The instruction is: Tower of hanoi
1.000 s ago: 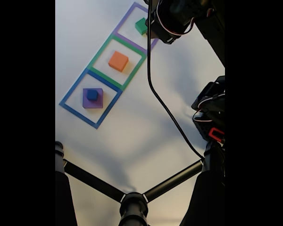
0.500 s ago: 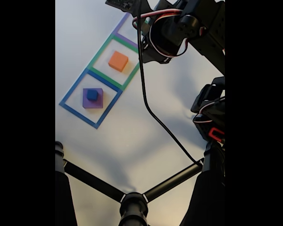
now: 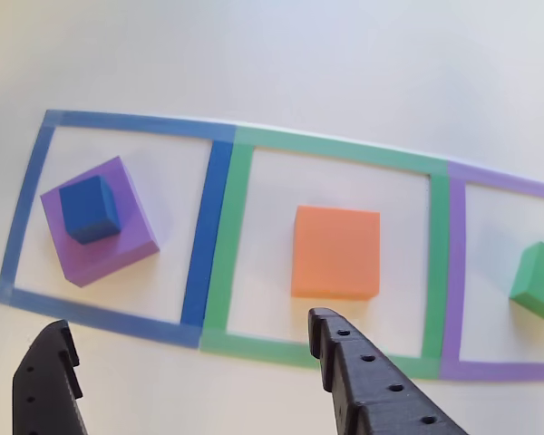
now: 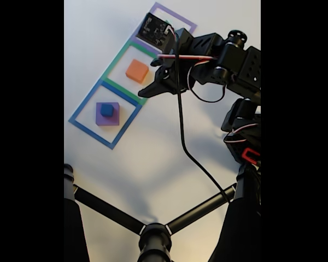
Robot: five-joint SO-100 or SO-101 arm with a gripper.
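Observation:
The blue cube (image 3: 89, 208) sits on the flat purple block (image 3: 109, 252) inside the blue taped square. In the green taped square the orange block (image 3: 335, 252) lies alone. The green block (image 3: 537, 281) rests in the purple taped square at the right edge of the other view. My gripper (image 3: 189, 324) is open and empty, its fingertips hovering near the front edge of the blue and green squares. In the fixed view the gripper (image 4: 148, 78) hangs just right of the orange block (image 4: 136, 70), with the blue cube (image 4: 106, 109) on the purple block (image 4: 110, 118) lower left.
Three taped outlines run in a row: blue (image 4: 81, 108), green (image 4: 113, 64), purple (image 4: 181, 21). A black cable (image 4: 188, 153) trails from the arm. Tripod legs (image 4: 106, 210) cross the bottom of the fixed view. The arm's base (image 4: 243, 136) stands at the right.
The arm has swung from the purple taped square down toward the green square beside the orange block. The green block stays in the purple square.

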